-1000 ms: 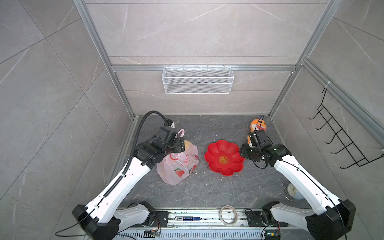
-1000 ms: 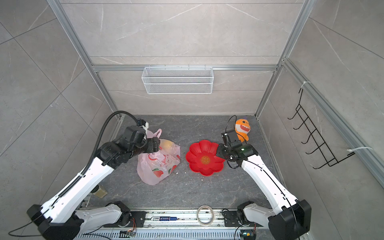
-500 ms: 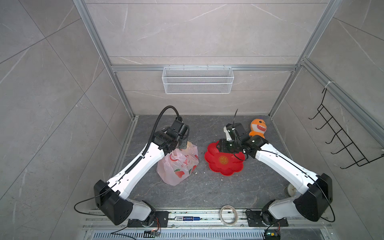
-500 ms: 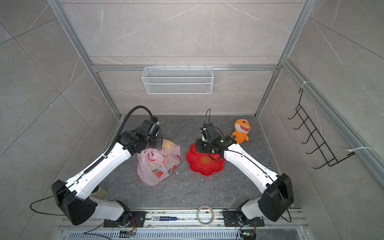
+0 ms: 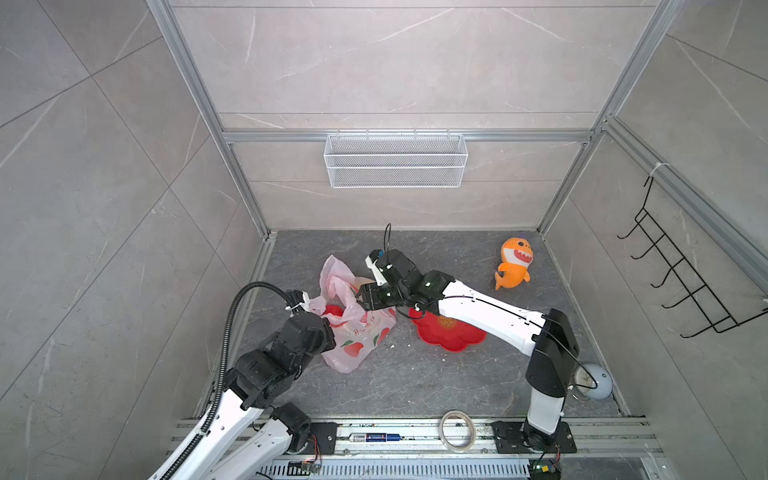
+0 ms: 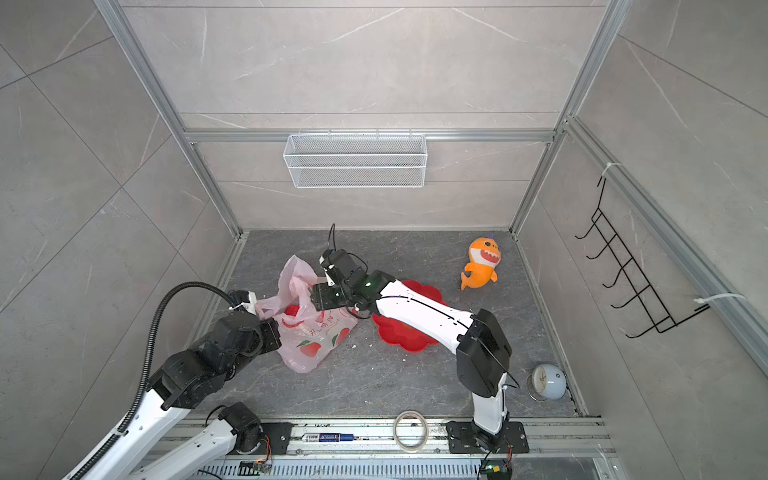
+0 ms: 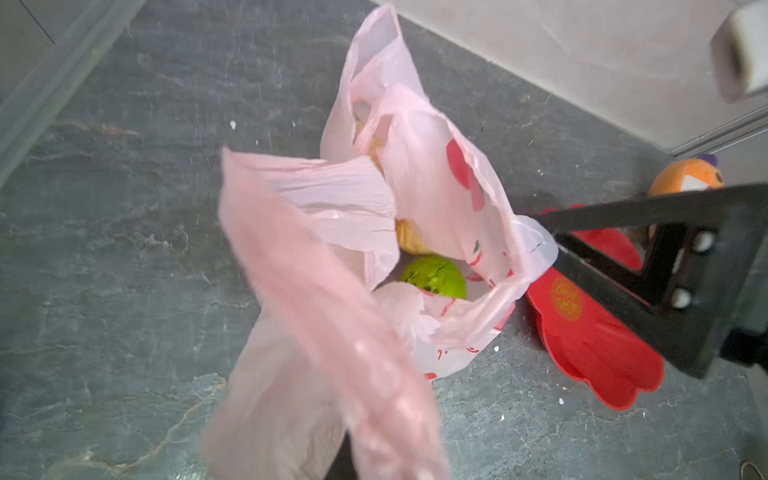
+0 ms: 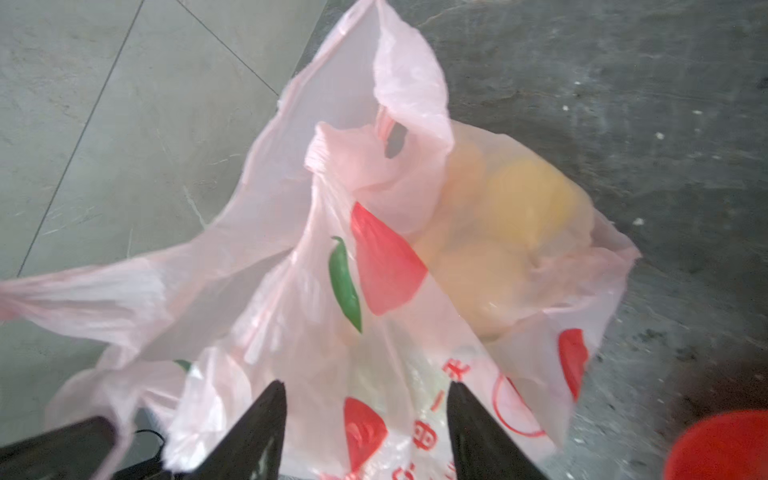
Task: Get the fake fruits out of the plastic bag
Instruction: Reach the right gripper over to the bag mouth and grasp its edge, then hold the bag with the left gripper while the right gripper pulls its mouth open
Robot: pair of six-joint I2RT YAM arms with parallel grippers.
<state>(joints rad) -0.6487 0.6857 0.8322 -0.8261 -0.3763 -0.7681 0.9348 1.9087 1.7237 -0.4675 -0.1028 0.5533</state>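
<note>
My left gripper (image 5: 330, 324) is pinched shut on the bag (image 5: 358, 338) handle, right gripper (image 8: 368, 388) open-jawed at the rim; spread mouth wide before reaching for fruit (image 7: 434, 276).

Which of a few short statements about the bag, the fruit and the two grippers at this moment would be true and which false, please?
1. The left gripper is shut on a handle loop of the plastic bag. True.
2. The jaws of the right gripper are shut. False: they stand apart, against the side of the bag.
3. A green fruit shows inside the bag's open mouth. True.
4. The plush shark sits in the red dish. False: it lies on the floor near the back corner, apart from the dish.
</note>
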